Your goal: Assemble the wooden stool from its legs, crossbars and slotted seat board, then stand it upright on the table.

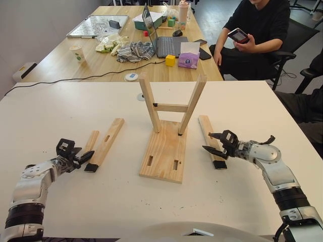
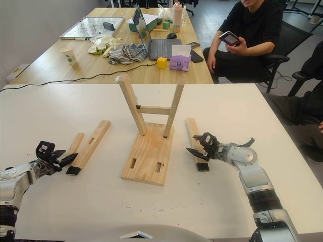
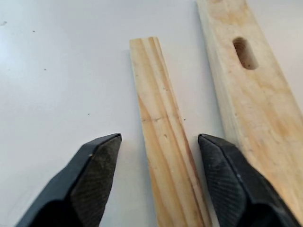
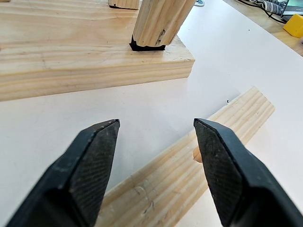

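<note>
The slotted seat board [image 1: 162, 156] lies flat mid-table. Two legs [image 1: 150, 103] stand tilted in its far slots, joined by a crossbar [image 1: 170, 107]. To its left lie a loose slotted leg [image 1: 108, 141] and a short crossbar [image 1: 91, 141]. My left gripper [image 1: 83, 155] is open at that crossbar's near end, its fingers [image 3: 94, 170] on either side of the crossbar [image 3: 156, 85], beside the slotted leg [image 3: 251, 94]. Another loose leg [image 1: 209, 138] lies right of the board. My right gripper [image 1: 208, 141] is open low over this leg [image 4: 189, 170], facing the board's corner [image 4: 71, 56].
Behind the white table [image 1: 60, 111] stands a wooden table with a laptop [image 1: 161, 38], cloths [image 1: 133, 50], a cup [image 1: 78, 54] and a yellow cube [image 1: 170, 60]. A black cable [image 1: 75, 79] runs along its near edge. A person sits at the back right.
</note>
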